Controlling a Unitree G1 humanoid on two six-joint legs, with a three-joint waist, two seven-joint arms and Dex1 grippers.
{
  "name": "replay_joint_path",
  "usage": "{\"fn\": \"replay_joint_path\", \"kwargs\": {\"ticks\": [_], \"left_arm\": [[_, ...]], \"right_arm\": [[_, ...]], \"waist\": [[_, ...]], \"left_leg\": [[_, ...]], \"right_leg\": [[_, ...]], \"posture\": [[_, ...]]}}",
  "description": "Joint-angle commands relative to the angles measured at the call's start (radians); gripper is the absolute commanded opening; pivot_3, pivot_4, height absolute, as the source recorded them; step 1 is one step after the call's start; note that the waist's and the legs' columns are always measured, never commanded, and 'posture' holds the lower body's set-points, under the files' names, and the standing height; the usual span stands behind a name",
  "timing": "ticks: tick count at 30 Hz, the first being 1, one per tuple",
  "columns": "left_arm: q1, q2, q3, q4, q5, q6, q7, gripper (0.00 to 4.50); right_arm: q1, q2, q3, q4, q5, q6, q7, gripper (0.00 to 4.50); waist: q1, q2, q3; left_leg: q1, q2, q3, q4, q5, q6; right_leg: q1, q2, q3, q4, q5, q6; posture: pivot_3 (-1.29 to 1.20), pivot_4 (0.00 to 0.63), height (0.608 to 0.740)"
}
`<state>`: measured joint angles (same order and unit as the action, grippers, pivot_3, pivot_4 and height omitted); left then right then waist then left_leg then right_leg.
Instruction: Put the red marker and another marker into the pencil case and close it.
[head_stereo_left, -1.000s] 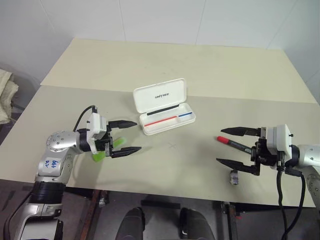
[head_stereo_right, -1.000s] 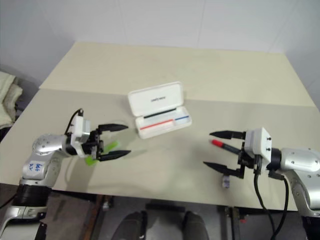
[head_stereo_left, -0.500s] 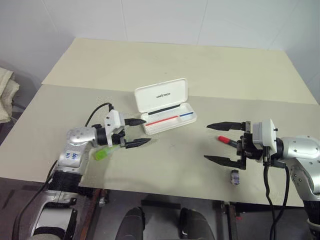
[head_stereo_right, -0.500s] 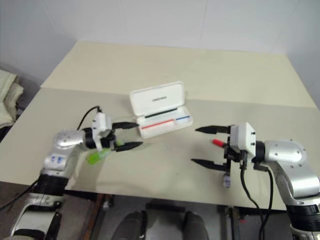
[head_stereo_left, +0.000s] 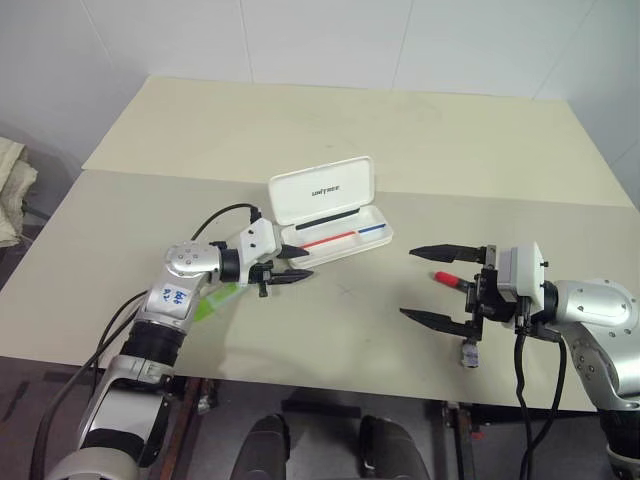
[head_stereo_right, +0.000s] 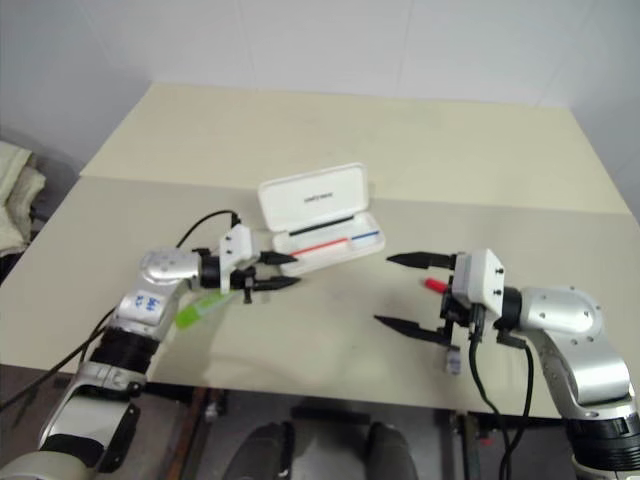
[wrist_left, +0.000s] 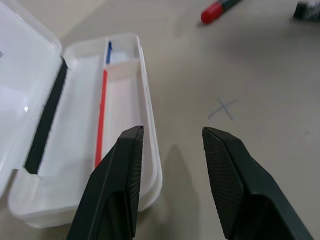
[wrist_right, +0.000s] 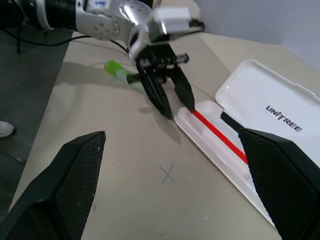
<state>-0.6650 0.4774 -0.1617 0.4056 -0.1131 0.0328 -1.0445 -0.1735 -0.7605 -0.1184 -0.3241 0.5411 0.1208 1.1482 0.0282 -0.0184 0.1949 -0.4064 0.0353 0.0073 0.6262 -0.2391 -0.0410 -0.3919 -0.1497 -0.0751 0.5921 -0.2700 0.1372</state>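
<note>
White pencil case (head_stereo_left: 335, 215) with red and blue stripes; lime-green marker (head_stereo_left: 215, 303); red-capped marker (head_stereo_left: 450, 279); beige worktop (head_stereo_left: 350, 130).

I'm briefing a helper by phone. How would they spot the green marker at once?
Start at the open white pencil case in the middle of the beige table. Look to its left and nearer the table's front edge, beside the left arm: the green marker lies flat there. It is stubby and all lime green, unlike the slim red marker on the right.

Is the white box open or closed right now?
Open. The pencil case's lid stands up behind its tray, and the red and blue stripes inside show. No marker lies in it.
</note>
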Motion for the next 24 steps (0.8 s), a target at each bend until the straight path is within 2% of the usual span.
{"fn": "replay_joint_path", "kwargs": {"ticks": [1, 9, 16, 19, 24], "left_arm": [[-0.042, -0.008, -0.013, 0.038, 0.028, -0.026, 0.004, 1.95], [-0.104, -0.03, -0.055, 0.154, 0.074, -0.085, -0.031, 1.95], [-0.153, -0.024, -0.111, 0.203, 0.136, -0.016, -0.067, 1.95], [-0.192, -0.025, -0.143, 0.231, 0.182, 0.037, -0.062, 1.41], [-0.228, -0.043, -0.165, 0.249, 0.203, 0.076, -0.066, 0.01]], "right_arm": [[0.016, -0.021, -0.02, -0.048, 0.024, 0.014, 0.012, 4.5], [0.039, -0.037, -0.043, -0.061, 0.022, 0.022, 0.015, 4.5], [0.022, -0.03, -0.046, -0.072, 0.02, 0.023, -0.004, 4.5], [-0.007, -0.029, -0.045, -0.069, 0.019, 0.021, -0.015, 4.5], [-0.043, -0.027, -0.039, -0.068, 0.021, 0.025, -0.024, 4.5]], "waist": [[0.0, 0.0, 0.0], [-0.001, 0.0, 0.0], [-0.002, 0.0, 0.0], [-0.003, 0.0, 0.0], [-0.002, 0.0, 0.0]], "left_leg": [[0.0, 0.0, 0.0, 0.0, 0.0, 0.0], [0.0, 0.0, 0.001, 0.002, -0.001, 0.001], [0.0, 0.0, 0.001, 0.002, -0.001, 0.001], [0.0, 0.0, 0.001, 0.003, -0.001, 0.002], [0.001, 0.0, 0.002, 0.003, -0.001, 0.002]], "right_leg": [[0.0, 0.0, 0.0, 0.0, 0.0, 0.0], [0.0, 0.0, 0.0, 0.0, 0.001, 0.0], [0.0, 0.0, 0.001, 0.0, 0.001, 0.0], [0.0, 0.0, 0.001, 0.001, 0.001, 0.0], [0.0, 0.0, 0.002, 0.001, 0.001, 0.0]], "posture": [[0.0, 0.15, 0.74], [0.0, 0.15, 0.74], [0.0, 0.15, 0.74], [0.0, 0.15, 0.74], [0.0, 0.15, 0.74]]}}
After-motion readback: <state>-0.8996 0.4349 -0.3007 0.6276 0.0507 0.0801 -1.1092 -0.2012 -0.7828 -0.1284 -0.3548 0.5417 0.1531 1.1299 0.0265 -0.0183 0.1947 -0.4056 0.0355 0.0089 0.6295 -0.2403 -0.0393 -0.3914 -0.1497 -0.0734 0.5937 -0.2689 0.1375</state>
